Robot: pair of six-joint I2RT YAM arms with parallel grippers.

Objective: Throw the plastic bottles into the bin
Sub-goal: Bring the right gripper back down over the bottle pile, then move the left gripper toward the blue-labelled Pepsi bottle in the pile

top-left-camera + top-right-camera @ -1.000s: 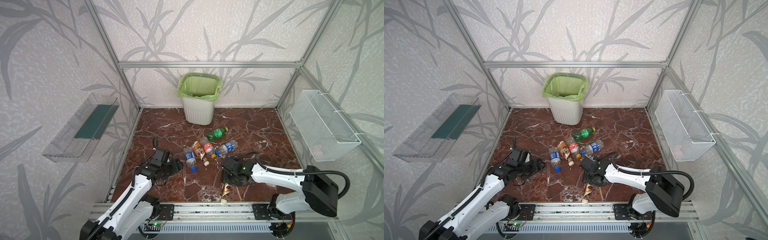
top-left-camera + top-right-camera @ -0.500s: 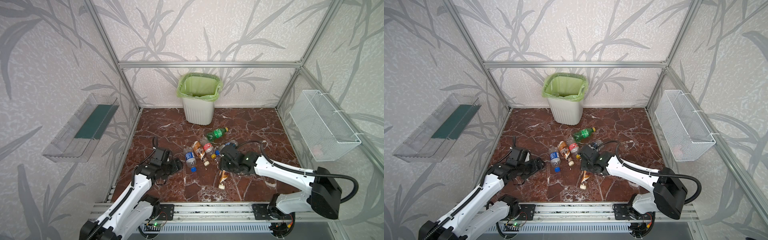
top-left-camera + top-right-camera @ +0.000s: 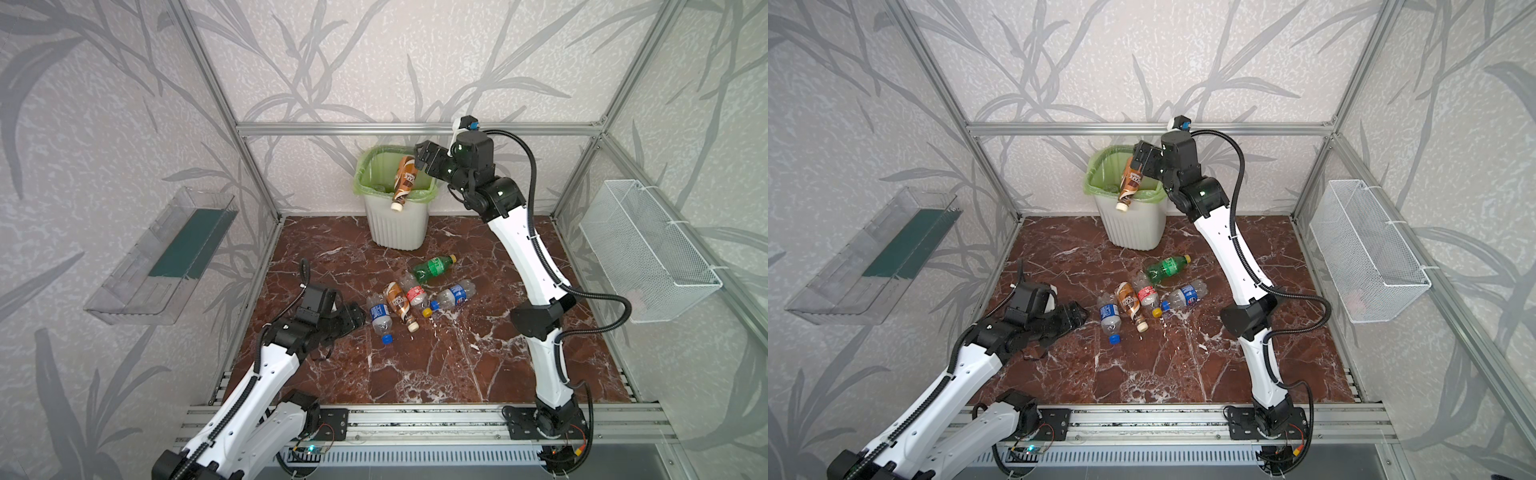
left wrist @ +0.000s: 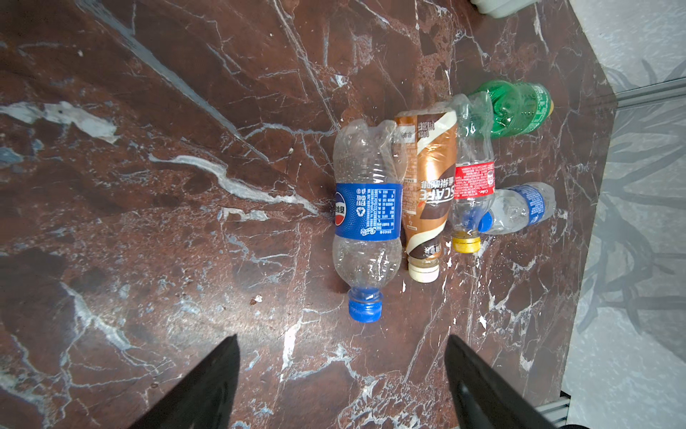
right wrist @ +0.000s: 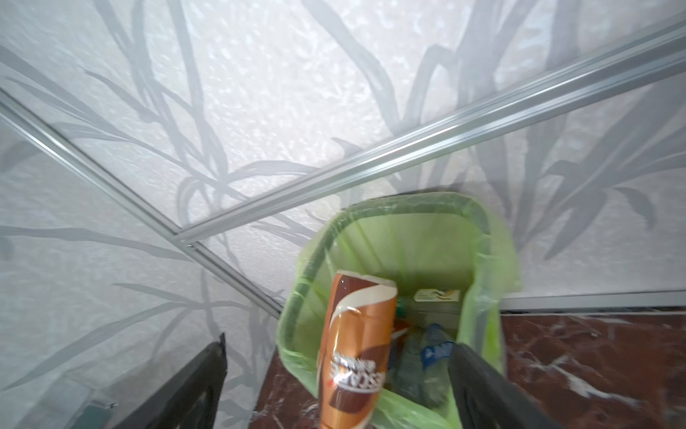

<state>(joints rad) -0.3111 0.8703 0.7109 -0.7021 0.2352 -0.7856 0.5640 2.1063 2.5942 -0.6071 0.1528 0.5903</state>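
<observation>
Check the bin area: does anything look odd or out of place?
Yes. A brown bottle hangs cap-down at the bin's front rim, loose between the right gripper's open jaws. It looks mid-drop and might land outside.

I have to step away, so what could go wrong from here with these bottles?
The airborne brown bottle, loose between the open jaws of the right gripper, appears cap-down over the bin's near rim; it might clip it and bounce out.
The left gripper, open, faces the blue-labelled bottle, which touches the brown-wrapped bottle; a grab may scatter them.
</observation>
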